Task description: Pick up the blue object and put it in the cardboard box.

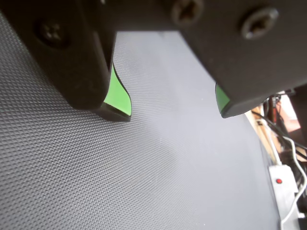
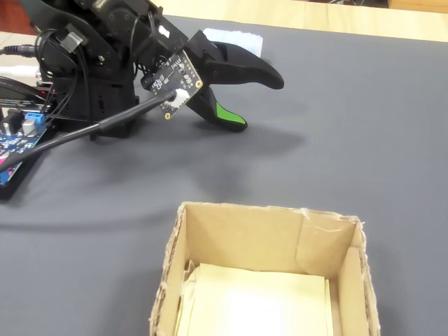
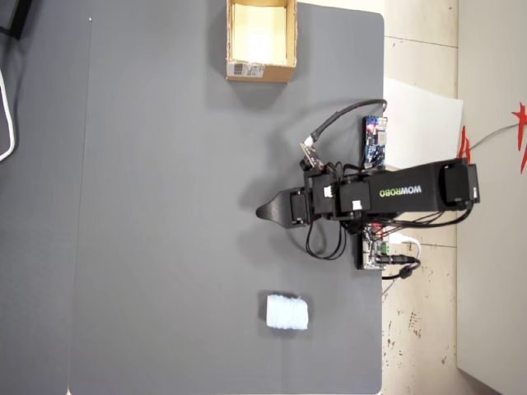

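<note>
The blue object [image 3: 286,312], a pale ribbed block, lies on the grey mat toward the bottom of the overhead view, well away from the arm. In the fixed view the blue object [image 2: 236,38] peeks out behind the gripper at the far mat edge. The cardboard box [image 3: 276,74] stands at the top of the overhead view. In the fixed view the cardboard box [image 2: 238,234] fills the foreground, showing its cream interior. My gripper [image 1: 175,112] is open, its green pads [image 1: 118,95] wide apart with only mat between them. In the fixed view the gripper [image 2: 260,101] hovers above the mat, and overhead the gripper [image 3: 263,212] sits mid-table between box and block.
A blue circuit board [image 2: 14,143] and cables sit by the arm's base [image 2: 105,91]. A white power strip [image 1: 284,191] lies off the mat's edge. White paper [image 3: 422,115] lies on the floor to the right.
</note>
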{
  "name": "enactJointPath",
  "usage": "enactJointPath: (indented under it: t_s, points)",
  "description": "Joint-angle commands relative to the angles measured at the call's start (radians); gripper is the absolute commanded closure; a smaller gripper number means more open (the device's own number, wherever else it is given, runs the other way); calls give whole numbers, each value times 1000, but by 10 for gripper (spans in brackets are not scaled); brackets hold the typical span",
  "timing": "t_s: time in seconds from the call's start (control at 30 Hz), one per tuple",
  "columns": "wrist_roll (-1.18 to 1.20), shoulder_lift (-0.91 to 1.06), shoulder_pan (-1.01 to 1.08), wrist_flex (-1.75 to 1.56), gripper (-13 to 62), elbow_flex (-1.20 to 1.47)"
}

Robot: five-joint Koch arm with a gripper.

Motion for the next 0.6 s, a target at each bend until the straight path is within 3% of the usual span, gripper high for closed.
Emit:
enactJointPath:
  t_s: [0.0,0.27,0.57]
  points:
    - [5,84,5,58,147,35]
    - [8,87,-6,94,147,-63]
    - [12,87,-166,333,149,-305]
